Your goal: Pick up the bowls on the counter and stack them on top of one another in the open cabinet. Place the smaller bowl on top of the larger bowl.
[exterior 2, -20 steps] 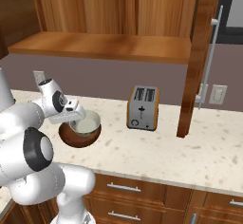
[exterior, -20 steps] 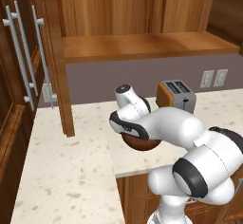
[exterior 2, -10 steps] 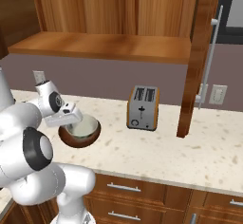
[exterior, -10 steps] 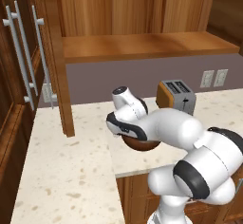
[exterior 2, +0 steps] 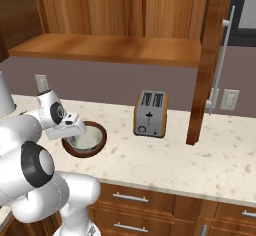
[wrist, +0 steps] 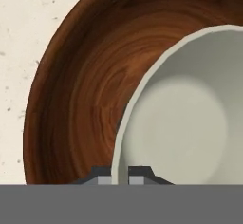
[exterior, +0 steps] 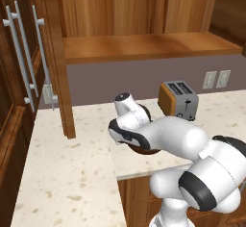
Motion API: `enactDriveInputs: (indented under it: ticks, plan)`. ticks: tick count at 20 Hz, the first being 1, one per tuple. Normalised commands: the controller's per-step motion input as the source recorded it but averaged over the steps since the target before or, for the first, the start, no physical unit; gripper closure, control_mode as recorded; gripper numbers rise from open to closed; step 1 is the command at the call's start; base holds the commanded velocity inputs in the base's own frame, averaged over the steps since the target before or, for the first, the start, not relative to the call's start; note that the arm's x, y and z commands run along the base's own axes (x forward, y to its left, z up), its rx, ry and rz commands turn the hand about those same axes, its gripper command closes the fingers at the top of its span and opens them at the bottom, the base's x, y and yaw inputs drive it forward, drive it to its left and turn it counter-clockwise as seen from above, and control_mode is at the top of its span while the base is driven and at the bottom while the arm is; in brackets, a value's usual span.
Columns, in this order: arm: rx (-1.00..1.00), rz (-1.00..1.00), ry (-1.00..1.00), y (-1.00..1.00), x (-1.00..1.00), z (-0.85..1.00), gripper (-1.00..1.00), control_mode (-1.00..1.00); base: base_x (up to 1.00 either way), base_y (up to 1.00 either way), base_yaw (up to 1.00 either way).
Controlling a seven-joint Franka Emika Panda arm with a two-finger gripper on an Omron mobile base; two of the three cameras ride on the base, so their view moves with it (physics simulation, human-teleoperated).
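Gripper fingers pinch the rim of the small bowl, one inside and one outside. That pale bowl sits inside the wooden bowl, which rests on the counter left of the toaster, below the open cabinet.

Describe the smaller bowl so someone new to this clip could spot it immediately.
On the speckled beige counter, left of the silver toaster, sits a wide dark wooden bowl. The smaller bowl rests inside it: pale grey-green, plain and smooth, its rim pinched between the jaws of the gripper.
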Motion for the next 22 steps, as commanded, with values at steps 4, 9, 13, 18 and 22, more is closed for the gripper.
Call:
enactDriveInputs:
  ticks: [4,9,13,18,22]
  plan:
    - [0.0,0.0,0.01,0.1,0.0,-0.04,1.0,-1.0,0.0,0.0,0.0]
    - [0.0,0.0,0.01,0.15,0.0,-0.01,-1.0,-1.0,0.0,0.0,0.0]
    - [0.0,0.0,0.0,0.03,0.0,0.07,-1.0,-1.0,0.0,0.0,0.0]
    - [0.0,0.0,0.0,0.0,-0.01,0.21,-1.0,-1.0,0.0,0.0,0.0]
    - [0.0,0.0,0.0,0.03,-0.06,0.27,-1.0,-1.0,0.0,0.0,0.0]
